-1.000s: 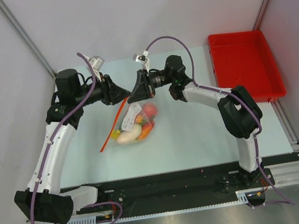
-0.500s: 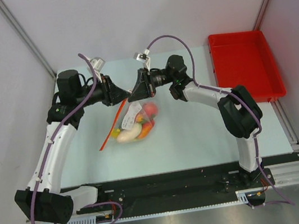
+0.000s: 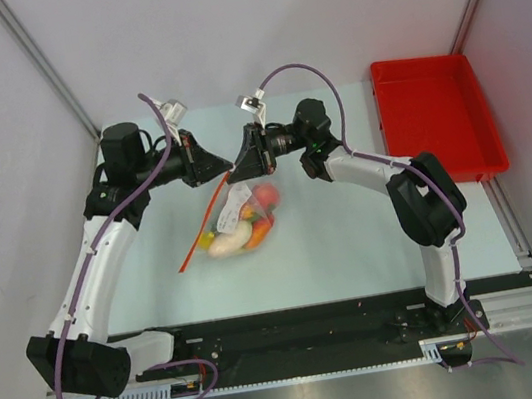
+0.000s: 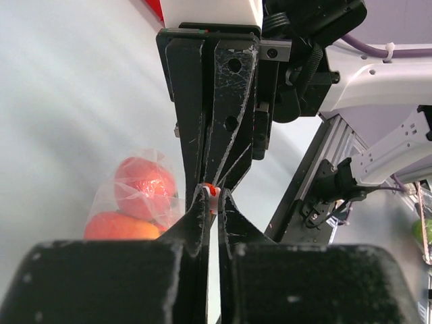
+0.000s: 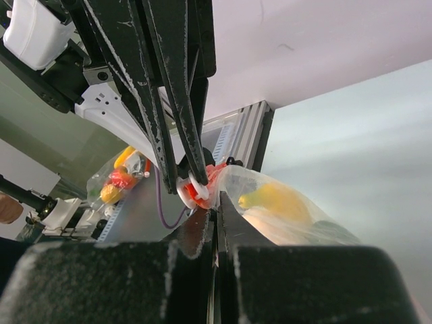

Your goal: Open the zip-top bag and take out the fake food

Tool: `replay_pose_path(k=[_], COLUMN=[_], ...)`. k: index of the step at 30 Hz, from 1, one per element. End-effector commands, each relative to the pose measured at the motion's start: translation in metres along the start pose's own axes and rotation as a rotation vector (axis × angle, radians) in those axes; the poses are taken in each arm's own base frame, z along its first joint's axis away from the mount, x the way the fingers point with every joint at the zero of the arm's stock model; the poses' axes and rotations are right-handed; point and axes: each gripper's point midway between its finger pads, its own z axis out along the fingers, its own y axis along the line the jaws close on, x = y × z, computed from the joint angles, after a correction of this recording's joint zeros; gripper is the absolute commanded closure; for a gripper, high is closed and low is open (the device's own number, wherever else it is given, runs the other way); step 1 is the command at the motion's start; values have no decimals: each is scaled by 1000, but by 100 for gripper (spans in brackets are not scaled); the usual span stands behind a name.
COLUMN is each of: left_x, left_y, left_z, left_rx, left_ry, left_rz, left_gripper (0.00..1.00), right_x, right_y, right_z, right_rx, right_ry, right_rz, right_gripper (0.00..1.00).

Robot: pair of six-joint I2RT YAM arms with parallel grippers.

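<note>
Pale green table [image 3: 353, 236], white walls: your two grippers meet tip to tip above its far middle. Left gripper [image 3: 228, 166] and right gripper [image 3: 238, 167] are both pressed tight, pinching the bag's [image 3: 239, 219] red zip strip [image 4: 211, 190] at one spot from opposite sides. Bag and food [image 3: 235, 239] hang below the fingers, toward the near edge, and the strip trails near-left. Neither arm is nearer. Pulling straight apart, left and right, should part the mouth. Whether each gripper holds its own lip is hidden.

Clear zip-top bag [image 3: 239, 220], red tray [image 3: 439, 111]
</note>
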Motion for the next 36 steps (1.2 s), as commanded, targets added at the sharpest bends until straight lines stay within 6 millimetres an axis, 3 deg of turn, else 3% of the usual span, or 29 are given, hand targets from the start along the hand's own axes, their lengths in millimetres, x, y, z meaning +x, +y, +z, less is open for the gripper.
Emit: replay_pose_path(k=[1, 5, 9, 15, 16, 19, 22, 25, 29, 36], left_x=[2, 5, 8, 9, 9, 10, 10, 9, 13, 17], left_y=[-7, -5, -3, -2, -2, 0, 4, 13, 24, 29], left_z=[0, -1, -2, -2, -2, -3, -3, -5, -7, -10], left_rx=[31, 16, 4, 1, -1, -13, -36, -95, -161, -205], left_ry=[9, 14, 19, 25, 28, 36, 41, 38, 53, 36], left_rz=[23, 15, 17, 19, 17, 23, 25, 22, 4, -17], left_gripper=[100, 73, 69, 91, 99, 100, 100, 100, 100, 100], right_x=[-26, -26, -27, -26, -27, -28, -28, -33, -49, -61], right_y=[15, 16, 17, 17, 15, 14, 15, 24, 13, 3], right_z=[5, 5, 5, 7, 6, 6, 6, 7, -1, -12], right_rx=[-10, -11, -12, -8, 0, 21, 23, 17, 176, 245], right_ry=[-36, -34, -35, -38, -43, -41, -24, -33, -114, -210], right_rz=[-91, -92, -96, -93, -94, -107, -95, -100, -30, 77], right_gripper=[100, 100, 100, 100, 96, 92, 100, 100, 100, 100])
